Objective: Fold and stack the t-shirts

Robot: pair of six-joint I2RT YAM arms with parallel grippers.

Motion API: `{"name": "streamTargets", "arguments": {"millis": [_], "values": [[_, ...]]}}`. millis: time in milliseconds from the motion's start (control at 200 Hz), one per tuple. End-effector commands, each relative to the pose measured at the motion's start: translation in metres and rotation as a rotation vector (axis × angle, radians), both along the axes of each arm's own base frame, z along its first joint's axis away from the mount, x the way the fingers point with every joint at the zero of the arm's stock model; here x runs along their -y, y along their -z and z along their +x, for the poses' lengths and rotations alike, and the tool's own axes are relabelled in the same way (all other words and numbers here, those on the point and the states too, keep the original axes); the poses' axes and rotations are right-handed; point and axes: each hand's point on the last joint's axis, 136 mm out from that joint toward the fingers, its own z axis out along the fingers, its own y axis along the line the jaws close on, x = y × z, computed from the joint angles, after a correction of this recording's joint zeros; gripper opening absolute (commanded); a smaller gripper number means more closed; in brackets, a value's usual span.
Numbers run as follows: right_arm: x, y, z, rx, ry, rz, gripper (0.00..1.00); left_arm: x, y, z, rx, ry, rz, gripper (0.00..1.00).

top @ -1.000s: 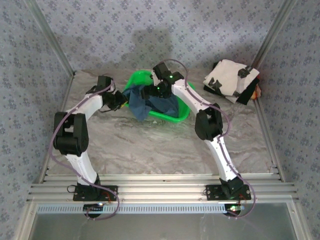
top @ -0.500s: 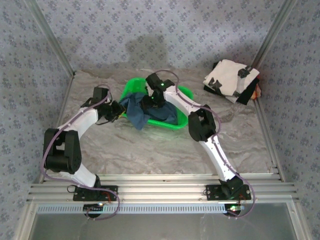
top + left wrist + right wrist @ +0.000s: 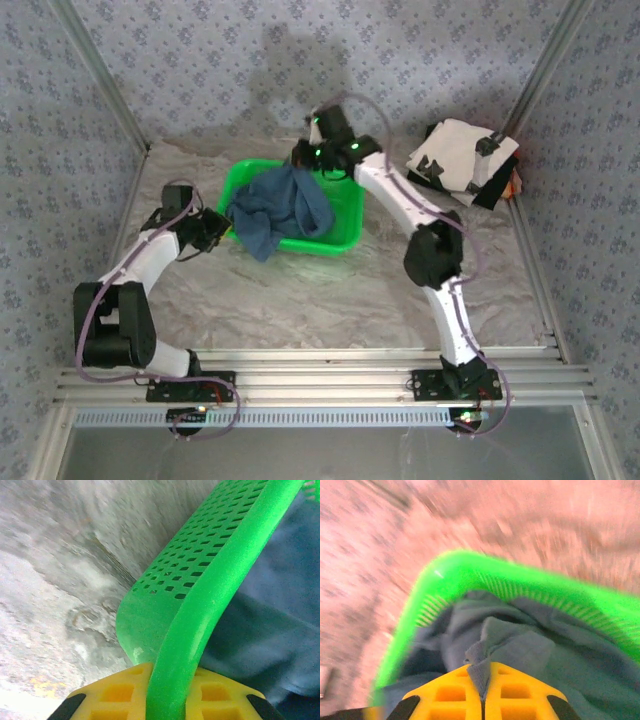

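**Left gripper** [image 3: 172, 682]: closed on the rim of the green mesh basket [image 3: 347, 216]. In the left wrist view, one yellow finger [image 3: 120, 690] sits on each side of the rim. The perforated wall is on the outer side and blue cloth is on the inner side. In the top view, the grip point is on the basket's left wall.

**Right gripper** [image 3: 482, 685]: closed on the dusty-blue t-shirt [image 3: 285, 205]. In the right wrist view, the fingers pinch a raised fold of the cloth and meet with no visible gap. In the top view, the gripper is positioned above the basket's far rim.

**Dusty-blue t-shirt**: bunched inside the basket and covering most of its floor.
- One part drapes over the near rim toward the left corner.
- The views do not show whether that part touches the table.

**Basket**: stands upright on the marbled table top [image 3: 330, 290], left of centre and toward the far side.

**Stack of folded t-shirts** [image 3: 458, 152]: located at the far-right corner of the table, well apart from the basket.
- The top shirt is white with black patches.
- A dark layer shows beneath it.
- A small orange-red piece shows at the stack's right edge, but it is too small to identify.
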Motion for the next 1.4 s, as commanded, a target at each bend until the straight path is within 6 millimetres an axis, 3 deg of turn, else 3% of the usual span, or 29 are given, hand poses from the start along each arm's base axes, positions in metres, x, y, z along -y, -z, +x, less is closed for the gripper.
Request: {"name": "streamTargets", "arguments": {"millis": [0, 110, 230, 345, 415, 495, 545, 675, 769, 864, 914, 959, 1054, 1154, 1209, 1319, 1394], "values": [[0.045, -0.166, -0.017, 0.286, 0.083, 0.220, 0.00, -0.026, -0.007, -0.003, 0.009, -0.109, -0.001, 0.00], [0.089, -0.254, -0.048, 0.434, 0.138, 0.334, 0.00, -0.055, -0.007, -0.003, 0.001, -0.224, -0.030, 0.00], [0.142, -0.323, -0.085, 0.547, 0.179, 0.436, 0.00, -0.087, -0.009, -0.003, 0.009, -0.368, -0.080, 0.00], [0.187, -0.359, -0.115, 0.574, 0.196, 0.514, 0.00, -0.121, -0.005, -0.010, 0.007, -0.554, -0.145, 0.00], [0.200, -0.356, -0.127, 0.532, 0.197, 0.501, 0.00, -0.139, 0.002, -0.021, 0.001, -0.692, -0.187, 0.00], [0.203, -0.332, -0.135, 0.478, 0.202, 0.425, 0.00, -0.154, 0.006, -0.041, -0.013, -0.871, -0.196, 0.00], [0.200, -0.304, -0.134, 0.405, 0.196, 0.400, 0.00, -0.162, 0.008, -0.053, 0.000, -0.984, -0.208, 0.00], [0.183, -0.200, -0.121, 0.159, 0.203, 0.306, 0.00, -0.172, 0.005, -0.080, 0.027, -1.206, -0.200, 0.00], [0.161, -0.117, -0.120, -0.002, 0.164, 0.157, 0.00, -0.166, 0.001, -0.079, 0.043, -1.248, -0.211, 0.00], [0.138, -0.057, -0.121, -0.130, 0.088, 0.047, 0.00, -0.156, -0.001, -0.078, 0.020, -1.267, -0.196, 0.00], [0.123, -0.038, -0.120, -0.157, 0.041, 0.010, 0.00, -0.151, 0.001, -0.083, 0.007, -1.296, -0.196, 0.00], [0.112, -0.024, -0.118, -0.169, 0.007, -0.027, 0.00, -0.148, 0.003, -0.084, 0.017, -1.311, -0.209, 0.11], [0.095, 0.006, -0.113, -0.212, -0.049, -0.140, 0.00, -0.141, 0.001, -0.076, 0.067, -1.285, -0.258, 0.68], [0.081, 0.030, -0.104, -0.241, -0.090, -0.230, 0.04, -0.133, -0.033, -0.070, 0.102, -1.132, -0.175, 0.98], [0.076, 0.043, -0.101, -0.259, -0.110, -0.278, 0.09, -0.126, -0.058, -0.070, 0.116, -1.024, -0.089, 1.00], [0.064, 0.059, -0.098, -0.301, -0.162, -0.299, 0.40, -0.110, -0.115, -0.063, 0.199, -0.808, 0.084, 1.00], [0.058, 0.056, -0.101, -0.303, -0.210, -0.273, 0.57, -0.087, -0.149, -0.050, 0.267, -0.638, 0.195, 1.00]]}}
